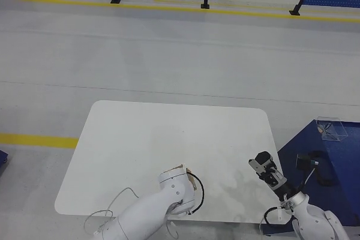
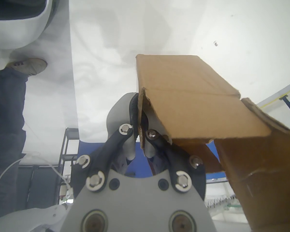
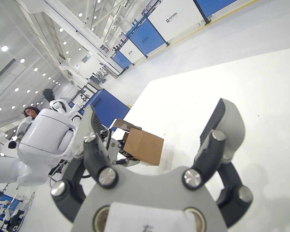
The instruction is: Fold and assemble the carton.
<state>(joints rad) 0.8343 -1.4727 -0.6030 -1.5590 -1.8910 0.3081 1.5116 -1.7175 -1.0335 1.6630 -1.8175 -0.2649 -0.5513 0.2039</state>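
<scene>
A small brown carton hangs just above the white table, partly formed, with loose flaps still sticking out. My left gripper is shut on the edge of one carton wall. In the top view the left wrist covers nearly all of the carton near the table's front edge. The right wrist view has the carton in the left gripper from the side. My right gripper stands open and empty to the right of the carton, over the front right of the table.
A blue-covered stand with a clear plastic box sits beyond the table's right edge. Cables trail over the front edge by the left arm. The table's middle and far half are bare white surface.
</scene>
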